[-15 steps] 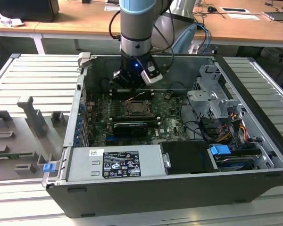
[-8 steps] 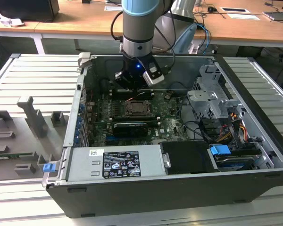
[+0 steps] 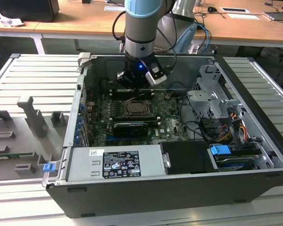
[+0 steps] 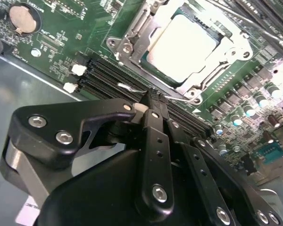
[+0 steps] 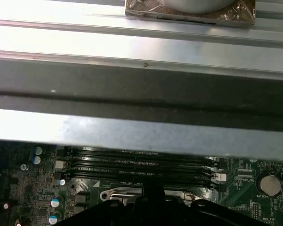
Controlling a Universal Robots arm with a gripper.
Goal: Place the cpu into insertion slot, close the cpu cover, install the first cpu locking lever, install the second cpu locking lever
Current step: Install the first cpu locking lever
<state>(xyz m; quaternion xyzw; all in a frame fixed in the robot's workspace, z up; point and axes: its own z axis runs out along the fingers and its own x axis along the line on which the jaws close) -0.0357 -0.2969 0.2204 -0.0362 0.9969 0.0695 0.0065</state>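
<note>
End effector (image 4: 153, 106), fingers pressed together, hovers over the RAM slots beside the cpu cover; it could scrape the cpu (image 4: 184, 47)

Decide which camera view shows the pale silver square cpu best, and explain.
The second wrist view: the pale silver square cpu lies flat in the metal-rimmed socket, under the grey metal frame cover. In the exterior view the socket is a small dark square. The first wrist view shows one metal socket edge.
</note>
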